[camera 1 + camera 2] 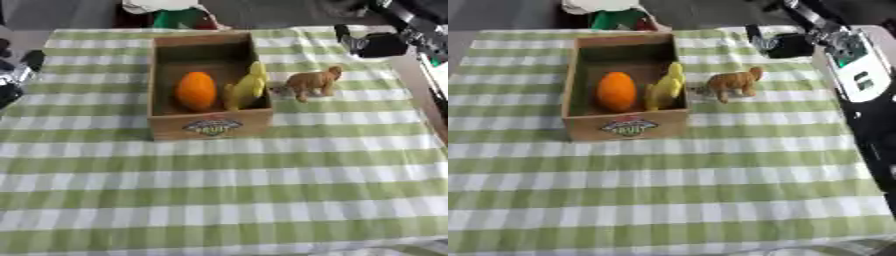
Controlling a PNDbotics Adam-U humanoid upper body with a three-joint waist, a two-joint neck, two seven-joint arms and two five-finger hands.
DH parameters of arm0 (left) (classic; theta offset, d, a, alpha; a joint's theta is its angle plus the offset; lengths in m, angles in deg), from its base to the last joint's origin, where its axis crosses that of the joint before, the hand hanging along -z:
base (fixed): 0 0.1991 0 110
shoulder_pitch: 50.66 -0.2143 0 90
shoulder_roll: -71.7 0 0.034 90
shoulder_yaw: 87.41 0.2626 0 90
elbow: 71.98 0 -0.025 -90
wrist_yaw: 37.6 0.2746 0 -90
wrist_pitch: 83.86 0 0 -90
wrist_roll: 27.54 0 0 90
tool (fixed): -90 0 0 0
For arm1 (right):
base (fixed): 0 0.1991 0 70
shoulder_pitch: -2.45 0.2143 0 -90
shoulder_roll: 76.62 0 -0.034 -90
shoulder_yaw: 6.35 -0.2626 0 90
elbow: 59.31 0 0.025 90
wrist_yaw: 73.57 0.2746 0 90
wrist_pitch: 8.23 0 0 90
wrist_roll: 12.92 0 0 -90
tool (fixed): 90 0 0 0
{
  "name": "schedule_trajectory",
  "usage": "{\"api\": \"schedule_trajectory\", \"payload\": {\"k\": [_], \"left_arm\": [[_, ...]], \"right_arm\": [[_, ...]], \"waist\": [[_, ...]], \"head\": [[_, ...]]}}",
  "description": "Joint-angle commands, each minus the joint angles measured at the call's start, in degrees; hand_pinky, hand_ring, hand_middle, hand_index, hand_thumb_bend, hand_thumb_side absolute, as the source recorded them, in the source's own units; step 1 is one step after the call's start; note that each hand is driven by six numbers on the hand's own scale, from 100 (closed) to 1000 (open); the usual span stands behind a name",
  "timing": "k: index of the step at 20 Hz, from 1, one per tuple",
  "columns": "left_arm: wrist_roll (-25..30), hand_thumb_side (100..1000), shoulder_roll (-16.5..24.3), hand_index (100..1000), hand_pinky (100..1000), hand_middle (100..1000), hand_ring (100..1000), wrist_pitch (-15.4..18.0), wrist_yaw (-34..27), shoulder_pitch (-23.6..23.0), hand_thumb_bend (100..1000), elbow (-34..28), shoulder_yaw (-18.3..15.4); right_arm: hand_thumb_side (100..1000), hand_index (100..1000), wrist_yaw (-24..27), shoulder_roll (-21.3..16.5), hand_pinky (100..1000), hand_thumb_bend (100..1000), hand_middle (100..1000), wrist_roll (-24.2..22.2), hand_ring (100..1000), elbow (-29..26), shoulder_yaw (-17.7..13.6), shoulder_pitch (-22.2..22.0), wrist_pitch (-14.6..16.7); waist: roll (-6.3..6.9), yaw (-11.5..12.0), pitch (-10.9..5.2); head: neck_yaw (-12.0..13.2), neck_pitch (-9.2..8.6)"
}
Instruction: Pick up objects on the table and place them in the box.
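Note:
A wooden box (210, 126) with a fruit label stands at the table's middle back. Inside it lie an orange fruit (196, 90) and a yellow toy animal (248, 88) leaning on the right wall. Just right of the box, on the cloth, a brown toy animal (312, 82) stands upright. My right hand (374, 45), black, hangs open up and to the right of the animal, apart from it and holding nothing. Only part of my left hand (16, 75) shows at the left edge, away from the box.
A green and white checked cloth (227, 190) covers the table. My right arm (855, 65) runs down the right side. Green and white things (171, 12) lie beyond the far edge.

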Motion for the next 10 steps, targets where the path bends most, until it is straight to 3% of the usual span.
{"api": "schedule_trajectory", "payload": {"k": [1,10], "left_arm": [[-0.3,443,0.61,669,799,553,554,-0.15,-3.11,-0.1,576,-1.61,-0.96],[-0.54,442,1.1,672,801,554,554,0.23,-10.7,-1.14,572,-1.4,-1.58]], "right_arm": [[240,881,-3.14,-0.17,854,100,858,0.31,990,3.53,0.07,2.22,1.1],[269,897,-12.01,1.6,858,100,872,-0.05,995,10.3,0.13,4.01,3.46]], "waist": [[0.16,0.26,-0.73],[0.22,1.1,-0.42]], "head": [[-0.48,0.28],[-0.97,0.28]]}}
